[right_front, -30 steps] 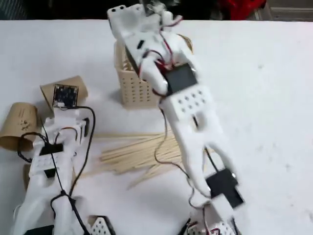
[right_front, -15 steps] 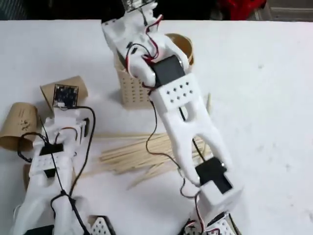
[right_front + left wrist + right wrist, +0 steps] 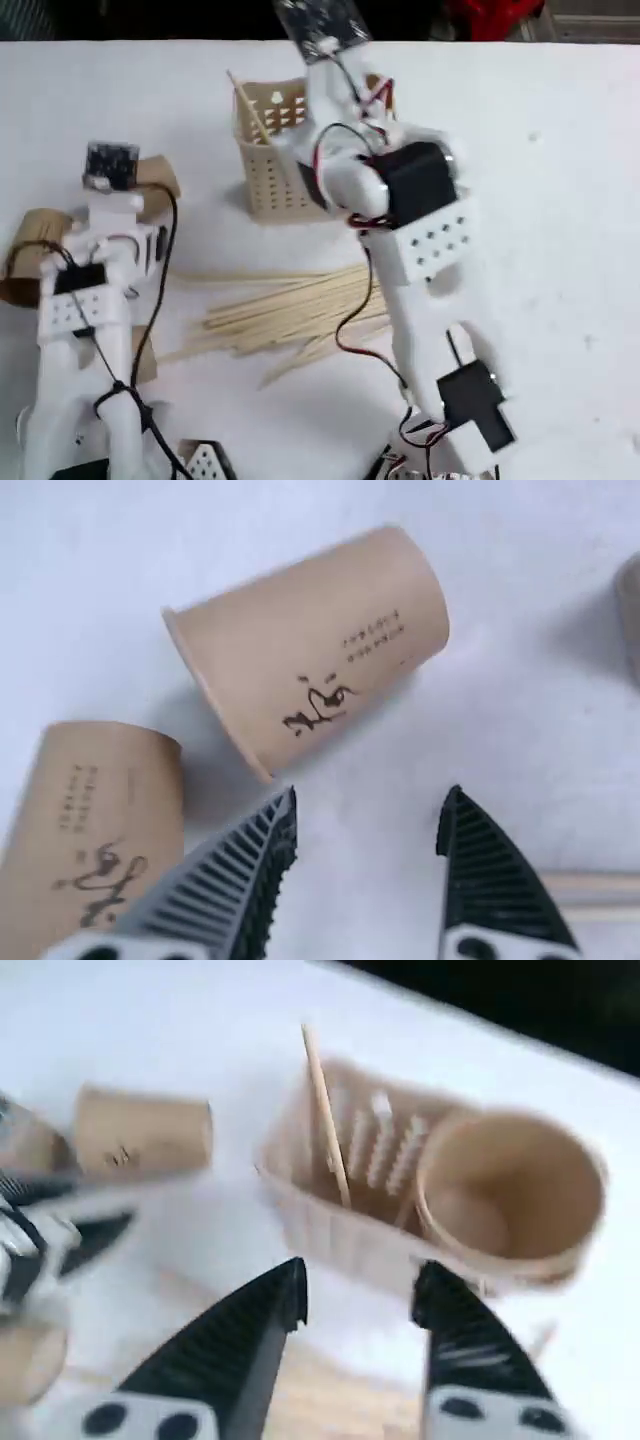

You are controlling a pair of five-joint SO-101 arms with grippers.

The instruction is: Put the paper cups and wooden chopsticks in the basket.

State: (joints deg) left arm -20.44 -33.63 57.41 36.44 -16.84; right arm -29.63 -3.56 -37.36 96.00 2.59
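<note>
Lying on its side on the desk point(image 3: 560, 200), a paper cup point(image 3: 310, 650) sits just past the left tool point(image 3: 368, 825). The tool's two black jaws stand wide apart with nothing between them. A second cup point(image 3: 90, 820) lies close beside the first.

These cups are light and thin. They will roll if bumped and squash if pinched hard. I think the best hold is a soft one across the round side near the open rim, or with one jaw inside the rim.

The pile of chopsticks point(image 3: 290, 310) lies flat on the desk between the two arms. The sticks are stiff, thin and smooth, so they can slip. A hold near the middle of a few sticks should keep them level.

The right tool point(image 3: 358, 1295) hangs above the basket point(image 3: 320, 1215), with its jaws apart and empty. One chopstick point(image 3: 325, 1110) leans inside the basket. A third cup point(image 3: 510, 1190) seems to sit in the basket's other end.

A moment ago the right arm was bent low over the basket and hid most of it. Now it has lifted up and pulled back, and the stick in the basket can be seen. The left arm has also moved forward, toward the two cups on the desk.
</note>
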